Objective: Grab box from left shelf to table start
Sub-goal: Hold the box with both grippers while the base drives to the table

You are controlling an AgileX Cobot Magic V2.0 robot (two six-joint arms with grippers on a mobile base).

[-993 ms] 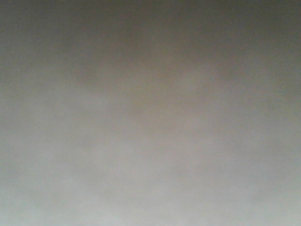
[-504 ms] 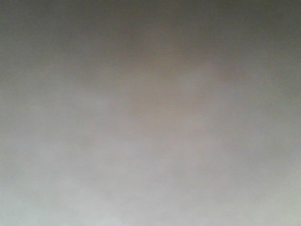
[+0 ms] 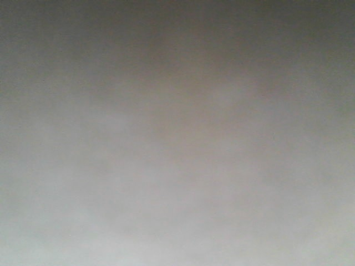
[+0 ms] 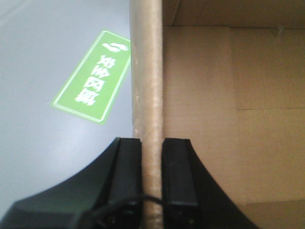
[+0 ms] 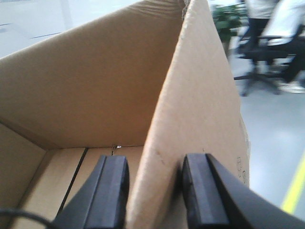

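The box (image 4: 209,95) is brown corrugated cardboard with its top open. My left gripper (image 4: 152,140) is shut on the top edge of one box wall (image 4: 147,71), one black finger outside and one inside. My right gripper (image 5: 155,160) straddles another upright wall (image 5: 200,86) of the box (image 5: 95,81). Its fingers press the wall from both sides. The front view holds only a blurred grey-brown surface very close to the lens. The left shelf and the table are out of view.
Grey floor (image 4: 38,57) lies beyond the box on the left, with a green sign (image 4: 93,76) stuck on it. On the right, people on office chairs (image 5: 271,33), a potted plant (image 5: 226,16) and a yellow floor line (image 5: 295,191) are in the background.
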